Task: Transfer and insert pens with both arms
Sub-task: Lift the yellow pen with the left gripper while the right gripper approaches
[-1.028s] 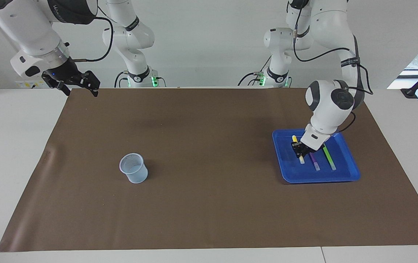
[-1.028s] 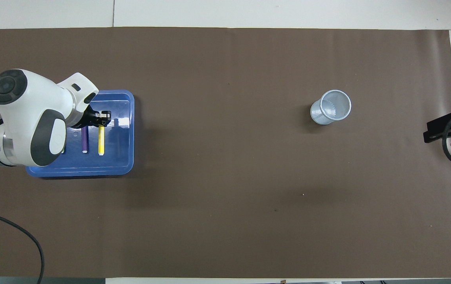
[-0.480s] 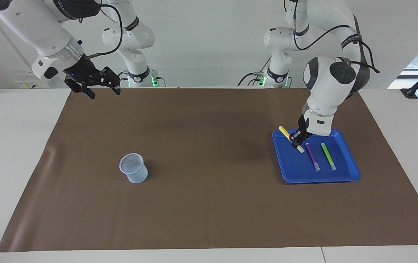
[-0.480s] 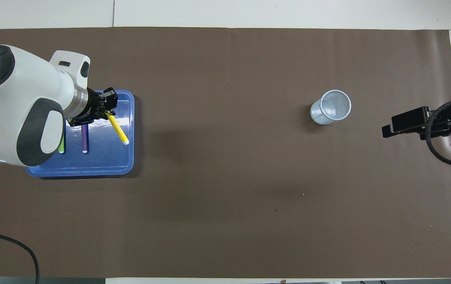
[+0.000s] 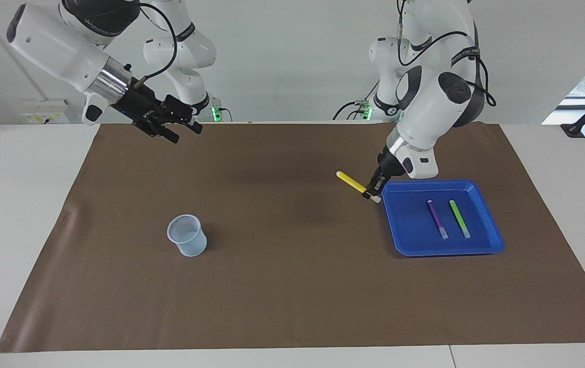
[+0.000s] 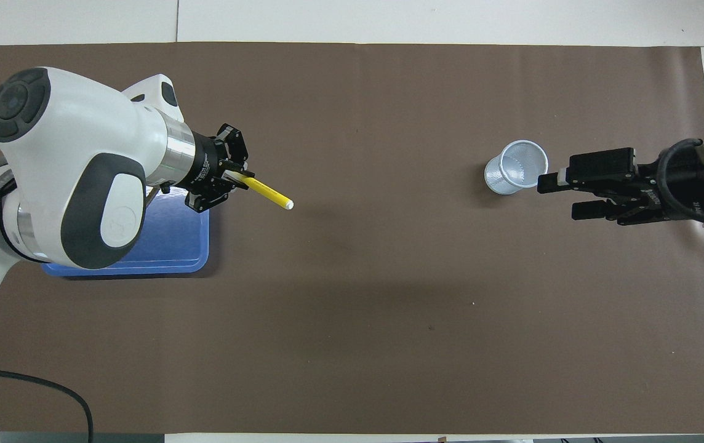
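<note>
A: Where is the yellow pen [image 5: 352,182] now?

B: Up in the air, clamped in the left pincer [image 5: 373,193] near its pale cap end, over the brown mat just beside the blue tray [image 5: 492,241]. Its long yellow end sticks out toward the middle of the counter [image 5: 26,214].

A: And the others?

B: The purple pen [image 5: 437,219] and green pen [image 5: 459,218] lie side by side in the tray.

A: How would it handle?

B: Light and stiff, I'd judge, with a smooth barrel that could swivel in a grip so close to one end. The bare yellow length is the place for a second hold.

A: The other arm?

B: The right pincer [image 5: 179,128] hangs with its fingers apart, holding nothing, over the right part of the mat; the mesh cup [image 5: 187,235] stands on the mat toward that arm's end.
</note>
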You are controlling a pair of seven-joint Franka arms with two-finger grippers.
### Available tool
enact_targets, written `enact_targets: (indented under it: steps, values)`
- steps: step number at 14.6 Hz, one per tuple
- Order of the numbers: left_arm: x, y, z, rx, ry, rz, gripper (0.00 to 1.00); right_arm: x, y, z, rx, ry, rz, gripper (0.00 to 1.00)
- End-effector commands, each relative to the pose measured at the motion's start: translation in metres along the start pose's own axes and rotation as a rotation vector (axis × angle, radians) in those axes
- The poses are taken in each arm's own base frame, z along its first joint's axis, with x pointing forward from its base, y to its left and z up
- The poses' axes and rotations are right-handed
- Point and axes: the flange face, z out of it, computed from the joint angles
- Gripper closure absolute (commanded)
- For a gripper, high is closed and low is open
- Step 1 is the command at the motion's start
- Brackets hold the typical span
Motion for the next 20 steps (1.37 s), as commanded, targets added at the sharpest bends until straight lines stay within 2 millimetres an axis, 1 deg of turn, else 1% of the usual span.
enact_targets:
  steps: [1,2,4,5,6,8,9,10,12,13,15,16,20]
  values:
    - [-0.034,0.020,0.005,-0.048,-0.057,-0.106,1.00,-0.024,0.004,0.038,0.079,-0.001,0.053,0.00]
    - [-0.051,0.027,0.007,-0.084,-0.058,-0.145,1.00,-0.024,0.004,0.051,0.089,-0.002,0.061,0.00]
    - [-0.069,0.035,0.014,-0.127,-0.060,-0.235,1.00,-0.025,0.007,0.078,0.217,-0.011,0.148,0.00]
    - [-0.081,0.037,0.017,-0.134,-0.066,-0.252,1.00,-0.027,0.000,0.089,0.250,0.001,0.170,0.00]
    - [-0.096,0.038,0.019,-0.144,-0.078,-0.260,1.00,-0.031,-0.010,0.100,0.251,0.008,0.204,0.00]
    - [-0.117,0.039,0.023,-0.146,-0.090,-0.280,1.00,-0.038,-0.026,0.115,0.246,0.031,0.223,0.00]
    - [-0.128,0.039,0.025,-0.143,-0.096,-0.280,1.00,-0.039,-0.029,0.121,0.242,0.034,0.215,0.00]
    - [-0.140,0.039,0.028,-0.153,-0.101,-0.272,1.00,-0.036,-0.026,0.125,0.236,0.035,0.203,0.00]
    - [-0.149,0.039,0.030,-0.159,-0.106,-0.298,1.00,-0.031,-0.019,0.135,0.222,0.036,0.146,0.00]
    - [-0.155,0.039,0.032,-0.157,-0.109,-0.298,1.00,-0.027,-0.015,0.141,0.213,0.029,0.135,0.00]
    - [-0.162,0.039,0.032,-0.156,-0.112,-0.292,1.00,-0.018,-0.011,0.149,0.204,0.035,0.146,0.00]
    - [-0.165,0.038,0.033,-0.153,-0.114,-0.297,1.00,-0.016,-0.011,0.148,0.204,0.057,0.153,0.00]
    - [-0.171,0.037,0.035,-0.153,-0.117,-0.292,1.00,-0.017,-0.016,0.150,0.207,0.055,0.169,0.05]
